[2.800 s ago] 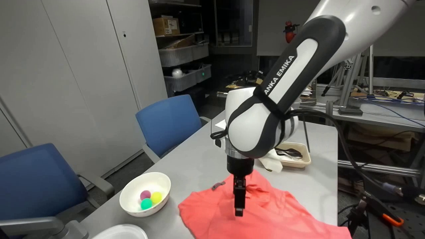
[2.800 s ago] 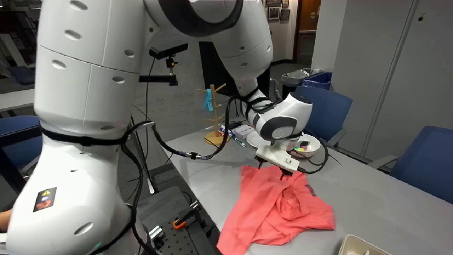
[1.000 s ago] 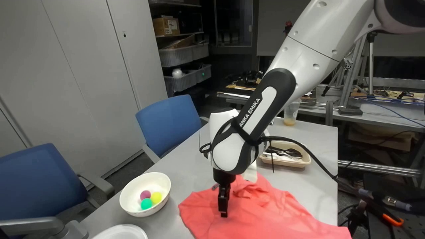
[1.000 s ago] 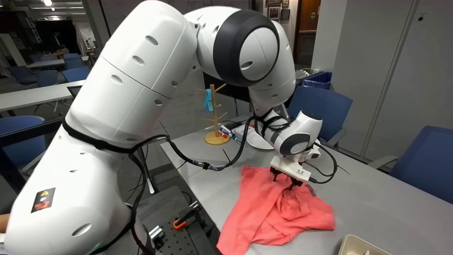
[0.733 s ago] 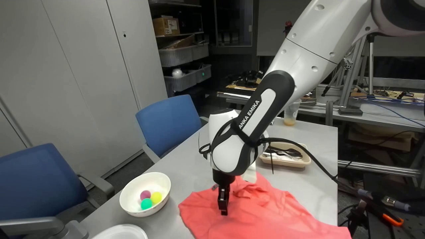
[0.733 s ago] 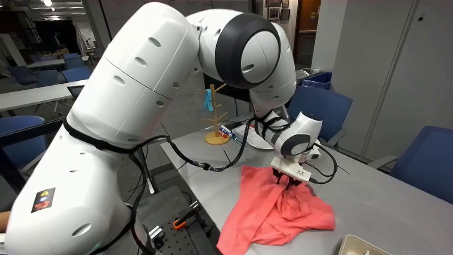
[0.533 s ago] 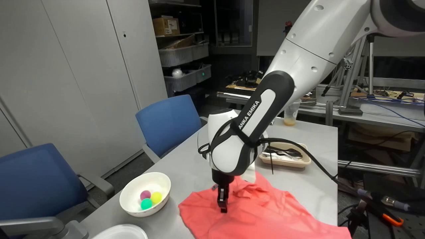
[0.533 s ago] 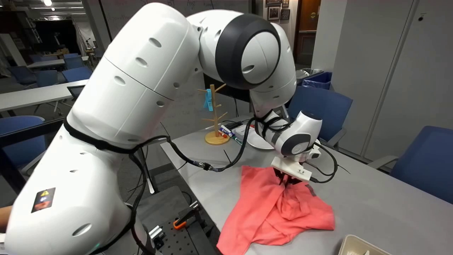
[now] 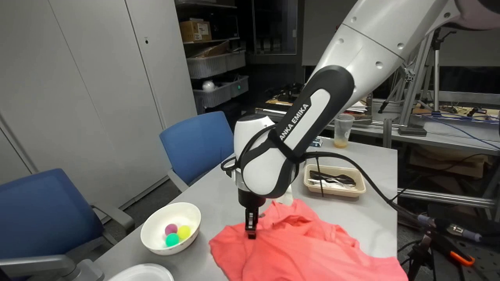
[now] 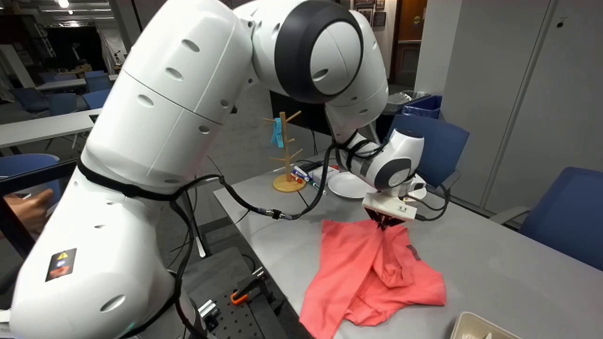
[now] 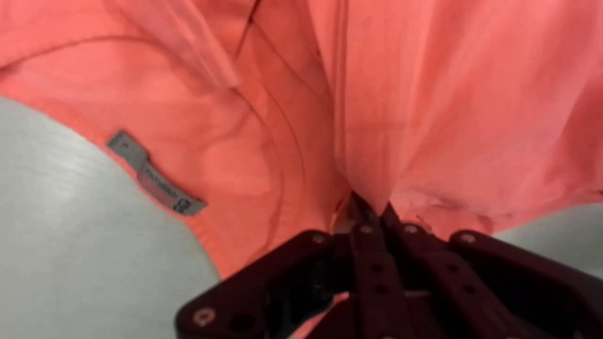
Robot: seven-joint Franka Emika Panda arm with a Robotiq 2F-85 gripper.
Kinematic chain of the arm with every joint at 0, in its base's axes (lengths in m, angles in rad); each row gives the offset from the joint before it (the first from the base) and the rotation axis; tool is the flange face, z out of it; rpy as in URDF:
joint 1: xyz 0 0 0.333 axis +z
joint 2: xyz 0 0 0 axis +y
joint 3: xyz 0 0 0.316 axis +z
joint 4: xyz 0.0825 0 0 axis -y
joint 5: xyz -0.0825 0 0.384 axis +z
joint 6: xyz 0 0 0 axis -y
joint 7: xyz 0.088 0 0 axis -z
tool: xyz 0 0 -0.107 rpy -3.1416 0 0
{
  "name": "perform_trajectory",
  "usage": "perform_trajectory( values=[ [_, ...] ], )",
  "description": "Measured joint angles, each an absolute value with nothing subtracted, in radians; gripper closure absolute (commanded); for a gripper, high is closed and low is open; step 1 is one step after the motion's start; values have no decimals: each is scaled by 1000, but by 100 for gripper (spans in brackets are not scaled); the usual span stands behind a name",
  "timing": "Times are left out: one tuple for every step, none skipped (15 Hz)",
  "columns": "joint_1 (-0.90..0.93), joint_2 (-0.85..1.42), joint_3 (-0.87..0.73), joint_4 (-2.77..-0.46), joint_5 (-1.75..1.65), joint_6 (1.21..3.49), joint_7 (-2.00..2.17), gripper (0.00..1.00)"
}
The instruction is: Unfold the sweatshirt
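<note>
The coral sweatshirt [image 9: 308, 251] lies rumpled on the grey table, with folds bunched near its middle; both exterior views show it. My gripper [image 10: 382, 227] points down at its far part, the fingers together and a pinch of cloth drawn up into them. Seen from the wrist, a pleat of the sweatshirt [image 11: 372, 141] narrows to a point between the fingertips of the gripper [image 11: 376, 211]. A grey label [image 11: 162, 188] is sewn at the curved neckline, left of the jaws. How far the cloth reaches between the pads is hidden.
A white bowl [image 9: 156, 224] with coloured balls stands beside the sweatshirt, and a white plate [image 9: 142, 273] is close by. Toward the far end are a beige tray [image 9: 334, 191] of utensils and a plastic cup [image 9: 343, 130]. A wooden stand [image 10: 288, 183] and markers sit at a table corner.
The jaws have come together on the cloth, and my gripper has moved down and shifted slightly toward the bowl. The sweatshirt's held fold is pulled up, and its long sleeve end has slid inward.
</note>
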State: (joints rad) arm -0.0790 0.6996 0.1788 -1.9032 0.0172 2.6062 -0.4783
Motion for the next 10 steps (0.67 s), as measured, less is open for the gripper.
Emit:
perform_trajectory(
  values=[
    [-75, 673, 188, -1913, 17, 2606, -478, 99],
    [-73, 642, 202, -1928, 17, 2604, -478, 99],
    [-72, 609, 220, -1948, 17, 2599, -478, 99],
    [-72, 573, 239, -1972, 17, 2591, -478, 99],
    [-71, 536, 257, -1999, 20, 2584, -479, 99],
    [-69, 500, 275, -2028, 25, 2571, -479, 99],
    [-67, 465, 291, -2057, 30, 2558, -480, 99],
    [-65, 432, 306, -2087, 38, 2543, -481, 99],
    [-60, 401, 318, -2117, 49, 2528, -482, 99],
    [-55, 372, 328, -2145, 57, 2514, -483, 99]
  ],
)
